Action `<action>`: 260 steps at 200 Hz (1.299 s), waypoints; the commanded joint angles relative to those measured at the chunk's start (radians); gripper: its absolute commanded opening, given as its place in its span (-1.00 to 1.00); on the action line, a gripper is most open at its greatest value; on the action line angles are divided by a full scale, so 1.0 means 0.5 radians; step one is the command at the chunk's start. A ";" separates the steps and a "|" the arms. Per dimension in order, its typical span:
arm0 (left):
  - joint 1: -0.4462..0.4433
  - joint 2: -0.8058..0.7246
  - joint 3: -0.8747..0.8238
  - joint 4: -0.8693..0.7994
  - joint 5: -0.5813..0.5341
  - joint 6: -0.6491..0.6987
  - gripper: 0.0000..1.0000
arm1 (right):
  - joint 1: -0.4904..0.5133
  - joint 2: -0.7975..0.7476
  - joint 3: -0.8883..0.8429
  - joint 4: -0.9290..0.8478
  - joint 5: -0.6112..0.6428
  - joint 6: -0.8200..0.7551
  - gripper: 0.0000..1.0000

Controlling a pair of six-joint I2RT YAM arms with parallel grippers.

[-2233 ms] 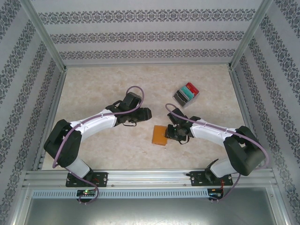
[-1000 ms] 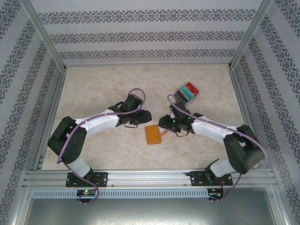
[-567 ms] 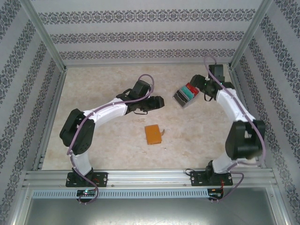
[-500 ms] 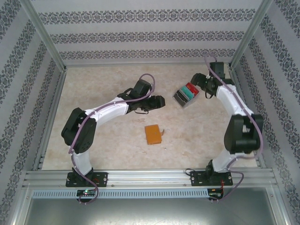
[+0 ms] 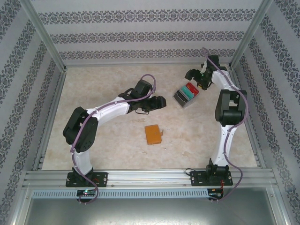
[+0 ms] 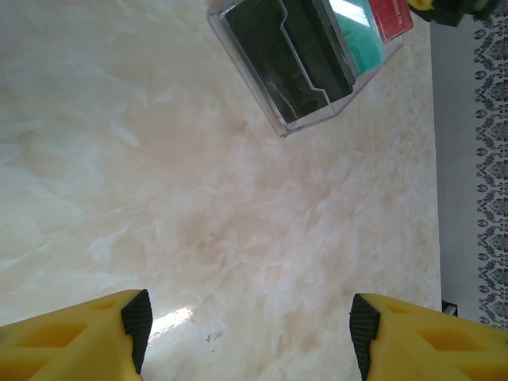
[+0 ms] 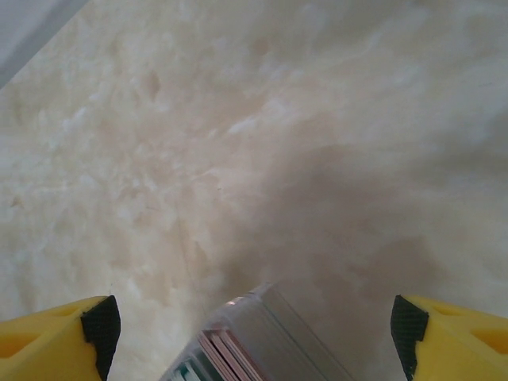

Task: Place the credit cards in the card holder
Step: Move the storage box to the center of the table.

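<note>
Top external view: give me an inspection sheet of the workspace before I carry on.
Surface: marbled beige table, nothing spilled.
Job's things: orange card holder lies mid-table, looks closed; credit cards stand in a clear case, apart from it.
Clutter: nothing seen.
Grippers: left gripper and right gripper open, fingers holding nothing.
Cables: purple cables loop off both arms, clear of the cards.
Surroundings: patterned walls, aluminium frame.

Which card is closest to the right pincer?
The red card, at the end beside the right pincer; the teal card and black card sit farther off.
</note>
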 commanded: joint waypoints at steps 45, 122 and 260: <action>0.051 -0.008 0.000 -0.038 0.012 0.000 0.39 | 0.013 -0.122 -0.203 -0.066 -0.438 -0.085 0.77; 0.180 0.171 0.087 0.036 0.045 -0.033 0.32 | 0.267 -0.452 -0.712 0.177 -0.537 -0.031 0.76; 0.358 0.523 0.269 0.094 0.155 -0.107 -0.08 | 0.526 -0.573 -0.663 0.134 -0.035 0.017 0.70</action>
